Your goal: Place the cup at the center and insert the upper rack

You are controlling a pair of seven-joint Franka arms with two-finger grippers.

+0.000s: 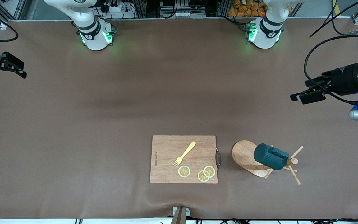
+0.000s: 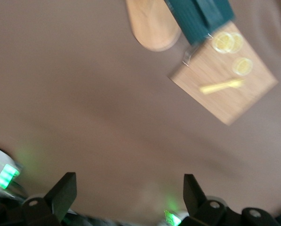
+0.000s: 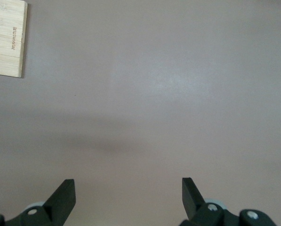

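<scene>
The dark teal ribbed cup (image 1: 270, 156) hangs on the light wooden mug tree, the upper rack (image 1: 244, 154), covering most of its post; thin pegs stick out beside it. The tree stands next to the cutting board, toward the left arm's end of the table. Cup (image 2: 199, 16) and oval base (image 2: 152, 23) also show in the left wrist view. My left gripper (image 1: 303, 91) is open and empty, up over the table's left-arm end, apart from the tree. My right gripper (image 1: 8, 73) is open and empty over the right-arm end; its wrist view (image 3: 128, 193) shows bare table.
A rectangular wooden cutting board (image 1: 166, 158) lies near the front camera's edge, with a yellow fork (image 1: 185, 153) and three lemon slices (image 1: 184, 171) on it. A metal handle (image 1: 218, 158) is on its side facing the tree. A board corner (image 3: 6, 37) shows in the right wrist view.
</scene>
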